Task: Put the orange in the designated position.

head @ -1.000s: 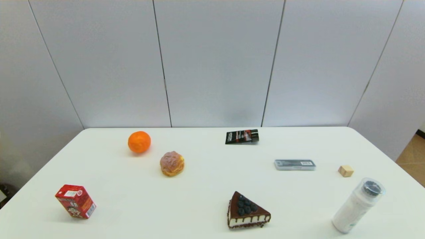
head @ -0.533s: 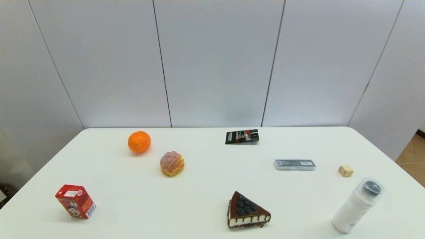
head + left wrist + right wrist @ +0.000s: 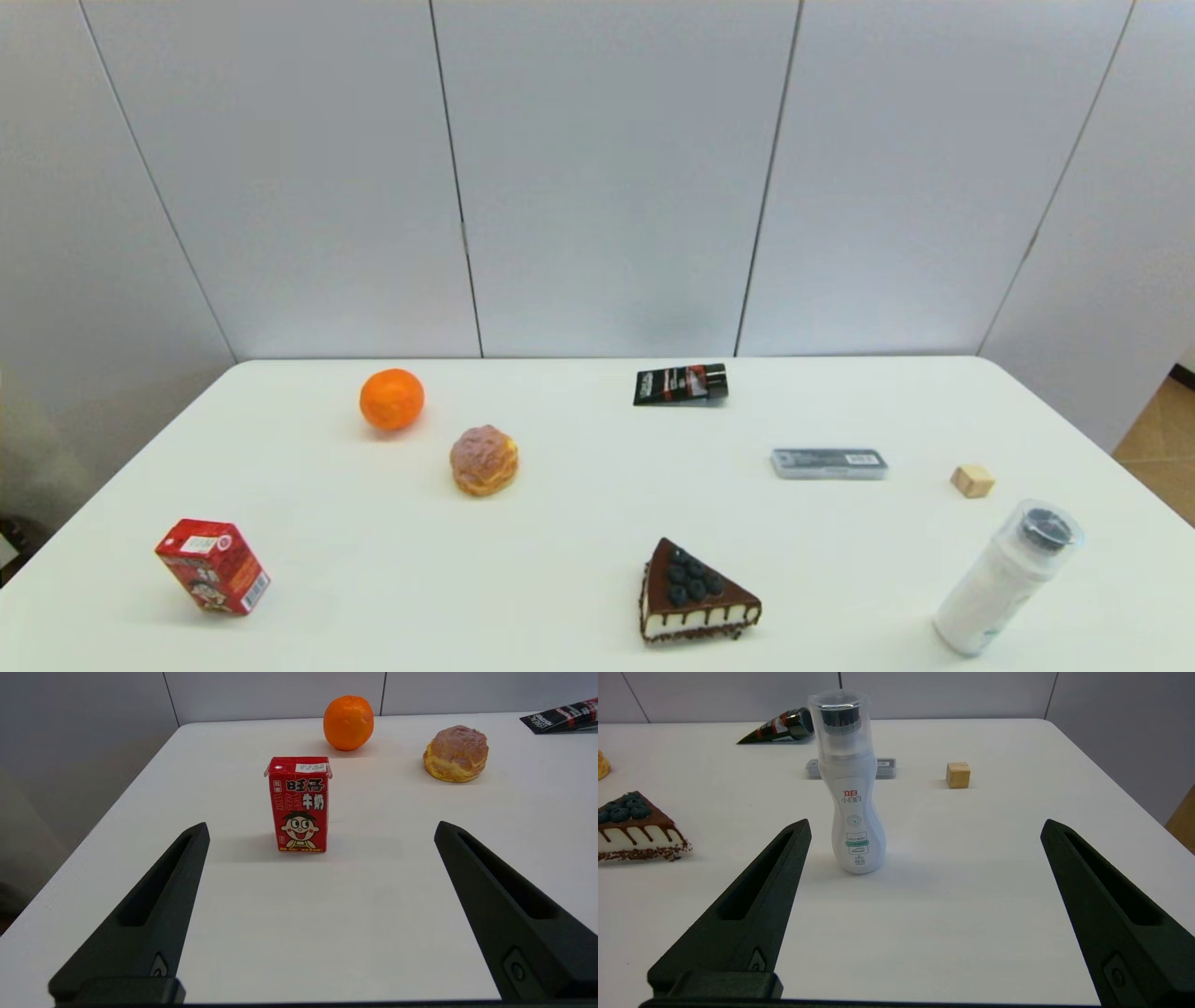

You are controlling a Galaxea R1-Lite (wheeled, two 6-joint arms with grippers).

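Orange: I see the orange [image 3: 392, 399] resting on the white tabletop [image 3: 579, 523] in the far left part, untouched, with the cream puff [image 3: 484, 460] near it, nearer me and to its right.
Left end effector: my left end effector [image 3: 320, 833] sits low at the near left edge, fingers spread wide and holding nothing; the red milk carton [image 3: 299, 804] stands upright ahead of it between the fingers' line, the orange beyond the carton.
Right end effector: my right end effector [image 3: 924, 830] is parked at the near right edge, also spread wide and empty, facing the upright white bottle [image 3: 850, 788].
Head view: neither arm shows there.
Other things: a chocolate cake slice [image 3: 693, 593] near front centre, a black tube [image 3: 681, 385] at the far centre, a grey flat case [image 3: 829, 463] and a small wooden cube [image 3: 973, 481] to the right, well apart from the orange.
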